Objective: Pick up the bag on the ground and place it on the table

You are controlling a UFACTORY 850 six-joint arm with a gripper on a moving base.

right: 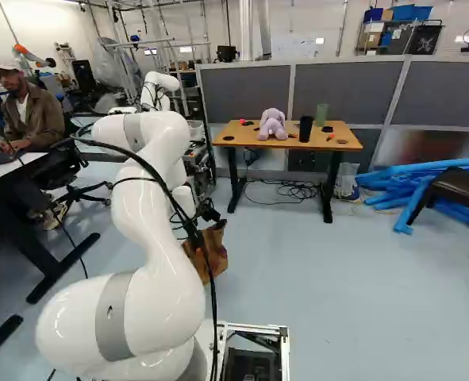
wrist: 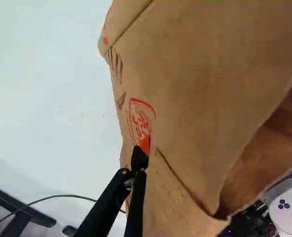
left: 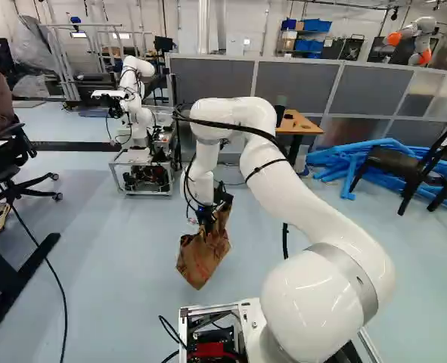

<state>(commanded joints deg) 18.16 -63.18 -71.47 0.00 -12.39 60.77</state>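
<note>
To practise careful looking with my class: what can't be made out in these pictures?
- Whether the paper bag holds anything: its own sides hide the inside in all three views.
- How much paper the fingers grip: too small in the base views; paper and fingers cover it in the wrist view.
- What the black tumbler holds: right base view, its wall hides it.
- The black chair's back: cut off by the right base view's edge.
</note>
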